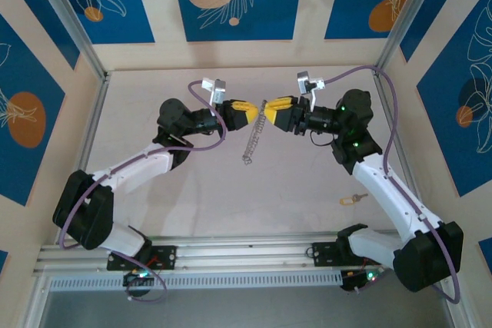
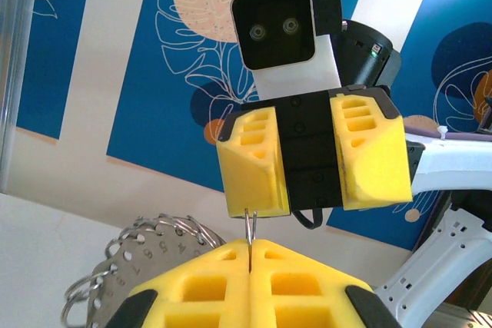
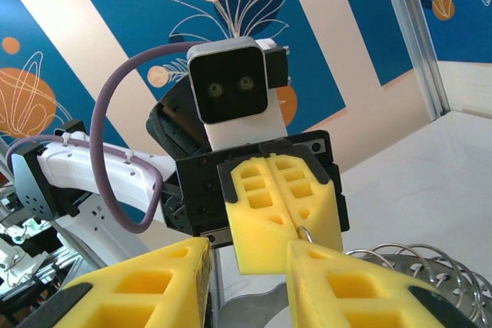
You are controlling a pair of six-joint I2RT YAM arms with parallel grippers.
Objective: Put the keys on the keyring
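- The keyring (image 1: 256, 132), shared by all views, is viewed from far above, behind the arm bases (image 1: 138, 257).
- From the left wrist it is faced at close range.
- From the right wrist it is faced closely from the opposite side.

the keyring (image 2: 146, 255) sits half behind the left gripper (image 2: 250, 248), its lower part cut off.

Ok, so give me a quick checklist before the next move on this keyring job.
1. Left gripper shut on the keyring: ok.
2. Right gripper carrying the key: not ok, jaws open and empty.
3. Key located: ok, lying on the table beside the right arm.
4. Keyring's coil pried apart for threading: cannot tell.
5. Keyring's dangling rings free of the table: cannot tell.
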